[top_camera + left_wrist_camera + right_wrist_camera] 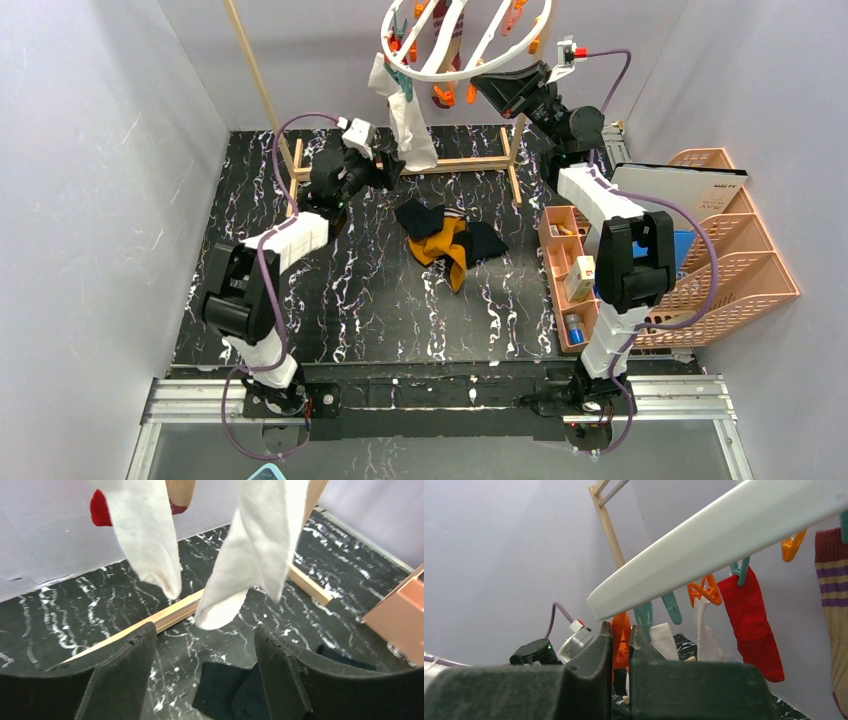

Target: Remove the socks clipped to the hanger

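The white ring hanger (465,40) hangs at the back, with orange and teal clothespins under it. Two white socks (410,120) hang from it; in the left wrist view they dangle (250,555) just ahead of my open, empty left gripper (205,635), which sits beside them (385,165). A red sock (751,625) and a maroon striped sock (834,610) also hang clipped. My right gripper (621,630) is up under the ring's rim (724,545), shut on an orange clothespin (621,642). Black and mustard socks (447,240) lie loose on the table.
A light wooden pole frame (260,80) holds the hanger; its base bar (470,162) lies across the back of the table. Peach baskets (720,250) and a compartment tray (570,280) stand at the right. Grey walls close in on both sides.
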Tool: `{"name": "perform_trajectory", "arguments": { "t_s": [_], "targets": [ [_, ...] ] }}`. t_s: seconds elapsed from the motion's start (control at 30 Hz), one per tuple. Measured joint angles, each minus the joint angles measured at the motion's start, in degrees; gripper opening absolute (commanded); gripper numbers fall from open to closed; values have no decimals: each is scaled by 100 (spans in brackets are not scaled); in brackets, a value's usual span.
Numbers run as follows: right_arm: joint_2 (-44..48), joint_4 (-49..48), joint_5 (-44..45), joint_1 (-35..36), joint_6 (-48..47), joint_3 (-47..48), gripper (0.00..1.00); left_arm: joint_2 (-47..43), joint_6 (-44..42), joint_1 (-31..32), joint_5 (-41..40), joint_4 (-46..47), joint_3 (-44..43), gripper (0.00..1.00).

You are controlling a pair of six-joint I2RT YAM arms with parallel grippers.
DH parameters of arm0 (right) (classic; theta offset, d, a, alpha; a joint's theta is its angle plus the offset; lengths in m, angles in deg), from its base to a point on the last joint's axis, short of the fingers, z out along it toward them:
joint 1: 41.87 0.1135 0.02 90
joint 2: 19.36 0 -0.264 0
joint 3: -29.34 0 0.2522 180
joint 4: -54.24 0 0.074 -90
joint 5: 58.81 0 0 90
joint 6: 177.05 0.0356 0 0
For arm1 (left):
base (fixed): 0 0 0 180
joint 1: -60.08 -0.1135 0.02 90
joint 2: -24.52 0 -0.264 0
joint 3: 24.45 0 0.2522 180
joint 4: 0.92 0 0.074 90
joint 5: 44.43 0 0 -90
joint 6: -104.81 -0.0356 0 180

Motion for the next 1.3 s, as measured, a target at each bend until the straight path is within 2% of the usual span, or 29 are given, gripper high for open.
{"name": "perform_trajectory", "arguments": {
  "t_s": [0.17,0.43,0.53,0.73,0.8,0.83,0.97,1.13,1.23,1.3],
  "targets": [
    [116,-17,7,-48,4,-57,1,542,531,-26,339,15,-581,82],
    [120,-48,11,-66,44,-63,1,859,946,-26,807,107,-1071,85],
    [120,-50,11,-72,66,-66,1,984,1075,-26,953,221,-1126,83],
    [120,-55,13,-85,96,-70,1,1215,1384,-26,1235,498,-1182,63],
    [120,-59,13,-94,105,-70,1,1327,1484,-26,1322,579,-1255,47],
    [120,-63,13,-96,107,-70,1,1390,1543,-26,1362,629,-1294,43],
    [120,-85,24,-105,114,-94,1,1641,1718,-26,1508,780,-1480,34],
    [120,-87,59,-114,120,-155,1,1886,1845,-26,1609,859,-1644,18],
    [120,-90,70,-120,122,-160,1,1910,1847,-26,1646,863,-1648,2],
    [120,-90,74,-129,127,-162,1,1910,1860,-26,1655,890,-1646,0]
  ]
}}
